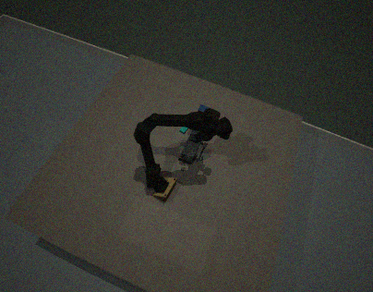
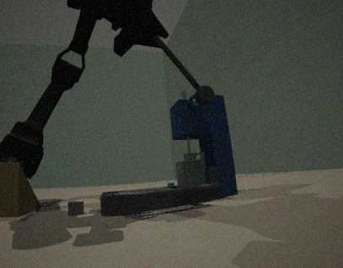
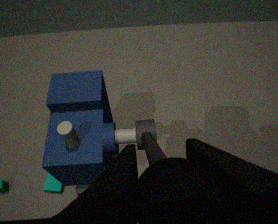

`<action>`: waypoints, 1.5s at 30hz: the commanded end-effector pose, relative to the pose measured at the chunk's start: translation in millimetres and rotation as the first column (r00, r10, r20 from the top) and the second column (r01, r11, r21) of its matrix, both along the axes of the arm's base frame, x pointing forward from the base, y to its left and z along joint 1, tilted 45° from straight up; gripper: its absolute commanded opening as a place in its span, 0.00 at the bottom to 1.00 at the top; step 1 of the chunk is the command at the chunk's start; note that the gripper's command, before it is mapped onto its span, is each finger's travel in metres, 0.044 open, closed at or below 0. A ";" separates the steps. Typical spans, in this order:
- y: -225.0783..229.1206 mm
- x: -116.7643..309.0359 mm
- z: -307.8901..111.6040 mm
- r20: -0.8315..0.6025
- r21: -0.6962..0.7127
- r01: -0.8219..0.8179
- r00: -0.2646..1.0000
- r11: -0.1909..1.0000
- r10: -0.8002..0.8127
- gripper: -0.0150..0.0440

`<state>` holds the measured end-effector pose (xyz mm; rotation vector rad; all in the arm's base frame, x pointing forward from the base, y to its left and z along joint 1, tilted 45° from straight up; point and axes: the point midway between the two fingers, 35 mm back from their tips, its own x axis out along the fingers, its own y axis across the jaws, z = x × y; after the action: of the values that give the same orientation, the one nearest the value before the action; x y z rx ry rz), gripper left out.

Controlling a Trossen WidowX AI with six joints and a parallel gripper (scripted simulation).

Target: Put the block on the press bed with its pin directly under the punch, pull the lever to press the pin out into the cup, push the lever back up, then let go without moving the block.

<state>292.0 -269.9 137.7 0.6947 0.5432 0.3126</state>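
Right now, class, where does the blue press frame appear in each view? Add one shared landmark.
Top: blue press frame just above centre, mostly hidden by the arm.
Exterior: right of centre.
Wrist: left side.
Shared landmark: turquoise patch.

In the side view, the block stands on the press bed, under the punch; the small cube lies left of the bed, on the worktop.

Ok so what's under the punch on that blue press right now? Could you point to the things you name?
Under the punch (image 2: 188,145) sits the gray block (image 2: 190,173), resting on the press bed (image 2: 155,200). Whether anything lies beneath the block, or inside it, is hidden.
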 end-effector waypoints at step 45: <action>12.6 -21.4 -16.6 -0.016 0.014 0.003 1.000 1.000 -0.003 0.25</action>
<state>275.6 -261.0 126.0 0.6938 0.5388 0.3121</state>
